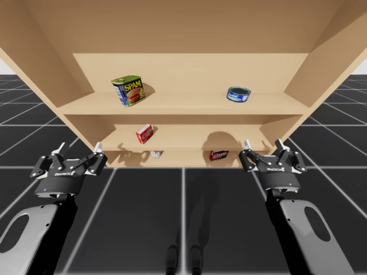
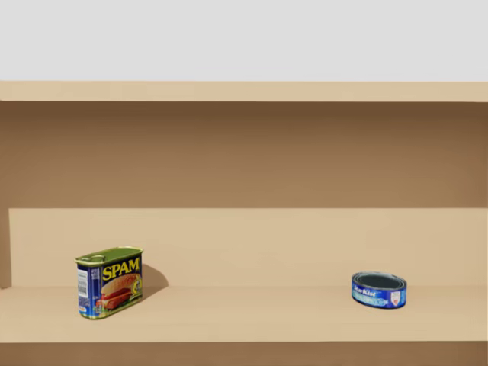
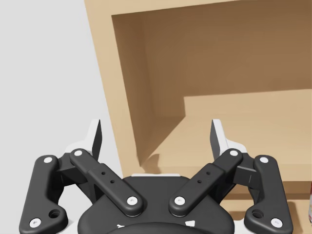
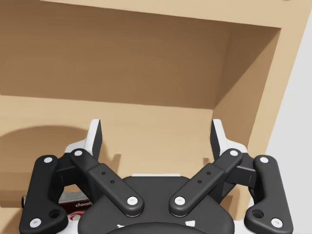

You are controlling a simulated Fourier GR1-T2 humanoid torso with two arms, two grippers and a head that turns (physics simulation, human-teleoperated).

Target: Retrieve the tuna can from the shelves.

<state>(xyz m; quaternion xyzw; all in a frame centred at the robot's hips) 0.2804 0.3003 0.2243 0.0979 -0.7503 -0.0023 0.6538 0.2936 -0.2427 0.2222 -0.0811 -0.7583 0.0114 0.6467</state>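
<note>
High view: we log left gripper and right gripper, fingers spread, plus a red box; head view frames the blue-labelled tuna can.

Two black linkage grippers on grey-shelled forearms
My left gripper and right gripper look alike: a rounded black palm block bearing a small white marking, with flat black link bars fanning out from it. The bars are pinned by pale round screws, and two tiny holes sit along each inner bar. Each finger is a short blade, white on the outside with a dark inner pad. Behind each wrist sits a glossy black cuff. The left forearm and right forearm wear light grey shells, each with a long oval black cut-out
</note>
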